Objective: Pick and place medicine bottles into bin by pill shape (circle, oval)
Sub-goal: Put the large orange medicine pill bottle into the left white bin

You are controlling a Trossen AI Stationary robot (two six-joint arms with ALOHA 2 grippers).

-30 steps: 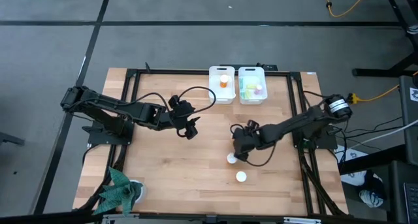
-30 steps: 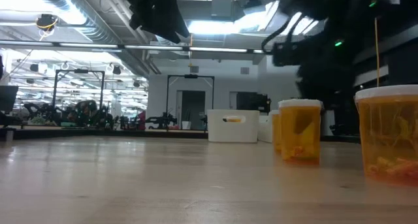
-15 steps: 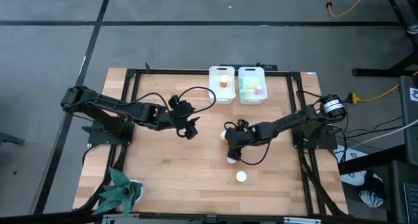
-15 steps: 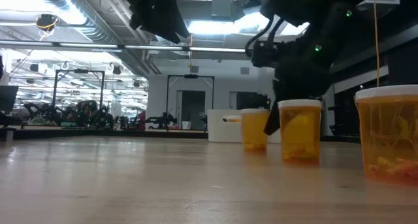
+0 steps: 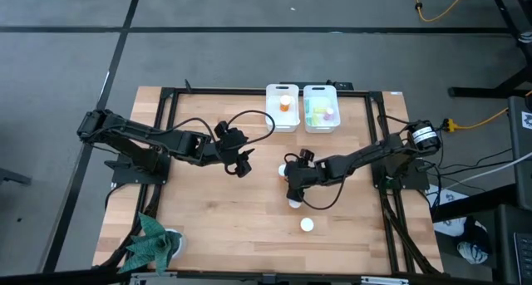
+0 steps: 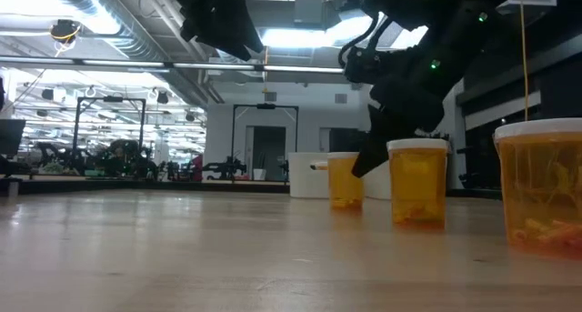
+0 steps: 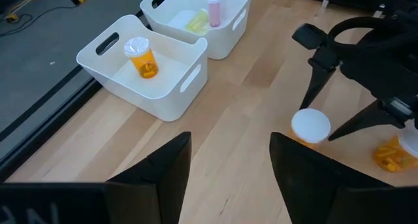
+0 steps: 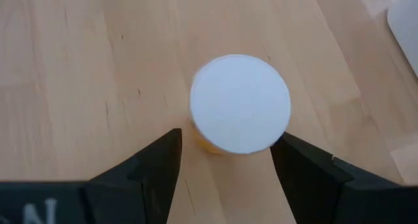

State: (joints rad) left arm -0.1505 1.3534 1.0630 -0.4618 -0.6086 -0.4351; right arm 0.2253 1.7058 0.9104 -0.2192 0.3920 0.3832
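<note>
Right gripper (image 8: 225, 160) open beside orange bottle (image 8: 240, 103)

Wood table (image 5: 208, 210) is sitting on grey floor (image 5: 249, 44) crossed by dark seams. Orange cable (image 5: 440, 11) is lying on the floor beyond the table's far right corner. Across the table, ceiling lights (image 6: 300, 35) are glowing over a large hall; a dark doorway (image 6: 265, 148) is standing behind the table.
</note>
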